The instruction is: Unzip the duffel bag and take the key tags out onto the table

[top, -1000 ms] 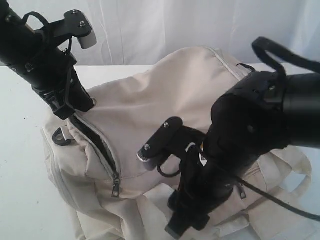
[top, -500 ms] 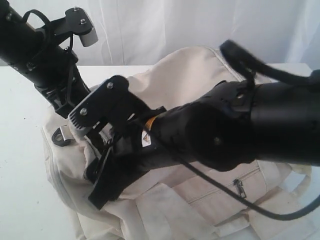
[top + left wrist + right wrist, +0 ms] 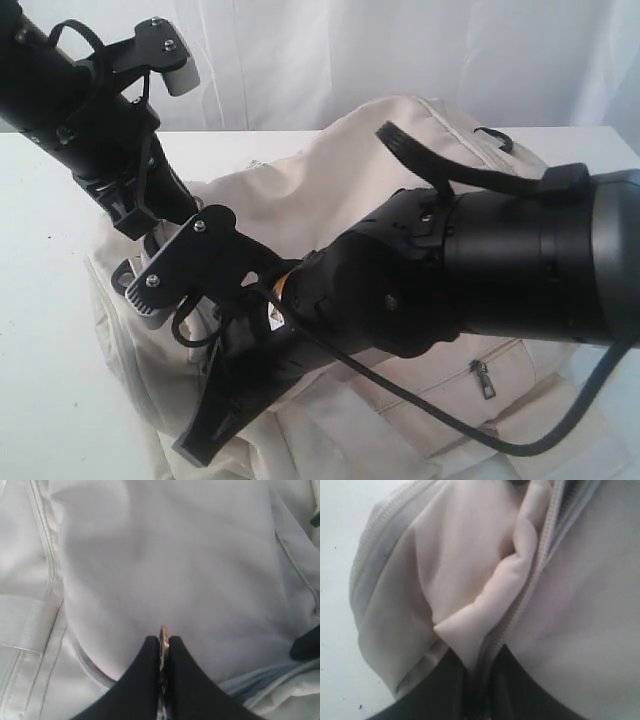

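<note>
On the broad white counter (image 3: 40, 400) slumps the large cream-beige fabric duffel bag (image 3: 340, 180). No coloured plastic key tags show; I judge they are inside. Both arms meet at the bag's left end in the exterior view. The left end effector (image 3: 163, 652) is clamped on a small metal zipper pull (image 3: 163, 632). The right end effector (image 3: 472, 680), reaching across, appears pinched on a fold of bag fabric (image 3: 480, 610) touching the grey zipper (image 3: 536, 580), which runs straight away from it. The coming pull likely follows that line.
</note>
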Tool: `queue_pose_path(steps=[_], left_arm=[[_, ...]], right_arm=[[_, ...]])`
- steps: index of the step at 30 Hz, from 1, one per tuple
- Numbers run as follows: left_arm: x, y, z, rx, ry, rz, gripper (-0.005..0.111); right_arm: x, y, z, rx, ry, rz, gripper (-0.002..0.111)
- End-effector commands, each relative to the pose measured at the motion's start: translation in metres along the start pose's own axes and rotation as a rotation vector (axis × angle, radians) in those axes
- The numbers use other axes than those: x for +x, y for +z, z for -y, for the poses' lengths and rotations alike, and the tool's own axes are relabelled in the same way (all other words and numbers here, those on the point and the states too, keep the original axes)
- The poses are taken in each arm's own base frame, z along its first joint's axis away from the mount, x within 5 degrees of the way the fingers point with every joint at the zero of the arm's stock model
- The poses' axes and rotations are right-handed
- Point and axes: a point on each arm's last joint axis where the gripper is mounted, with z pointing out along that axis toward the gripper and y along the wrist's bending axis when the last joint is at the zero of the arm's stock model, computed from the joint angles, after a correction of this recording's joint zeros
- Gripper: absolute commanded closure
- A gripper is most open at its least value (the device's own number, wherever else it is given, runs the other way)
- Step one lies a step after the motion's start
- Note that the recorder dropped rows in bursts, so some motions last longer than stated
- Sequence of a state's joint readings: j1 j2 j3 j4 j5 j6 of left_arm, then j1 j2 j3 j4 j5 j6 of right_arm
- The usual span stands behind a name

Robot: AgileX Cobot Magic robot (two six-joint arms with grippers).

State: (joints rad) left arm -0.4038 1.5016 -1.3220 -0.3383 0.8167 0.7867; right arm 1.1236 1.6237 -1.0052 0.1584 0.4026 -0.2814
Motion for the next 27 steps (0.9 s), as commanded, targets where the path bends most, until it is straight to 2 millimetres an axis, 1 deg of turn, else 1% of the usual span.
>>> queue_pose_path(steps=[1, 4, 9, 18, 23, 27], left_arm=[[0.001, -0.001, 0.0, -0.017, -0.005, 0.013, 0.107], [0.005, 0.003, 0.0, -0.03, -0.011, 0.011, 0.107], [0.008, 0.007, -0.001, -0.044, -0.012, 0.009, 0.107], [0.008, 0.007, -0.001, -0.047, -0.011, 0.01, 0.107], [0.008, 0.007, -0.001, -0.048, -0.008, 0.005, 0.107], [0.008, 0.007, -0.001, -0.048, -0.008, 0.005, 0.107]], right_arm=[[0.025, -0.001, -0.008, -0.071, -0.009, -0.245, 0.108], [0.032, -0.003, -0.009, -0.088, -0.015, -0.32, 0.108], [0.044, -0.008, -0.006, -0.074, -0.076, -0.456, 0.108], [0.063, -0.02, 0.008, 0.085, -0.064, -0.703, 0.108], [0.085, -0.027, 0.019, 0.25, -0.069, -0.81, 0.108], [0.107, -0.036, 0.023, 0.342, -0.052, -0.858, 0.108]])
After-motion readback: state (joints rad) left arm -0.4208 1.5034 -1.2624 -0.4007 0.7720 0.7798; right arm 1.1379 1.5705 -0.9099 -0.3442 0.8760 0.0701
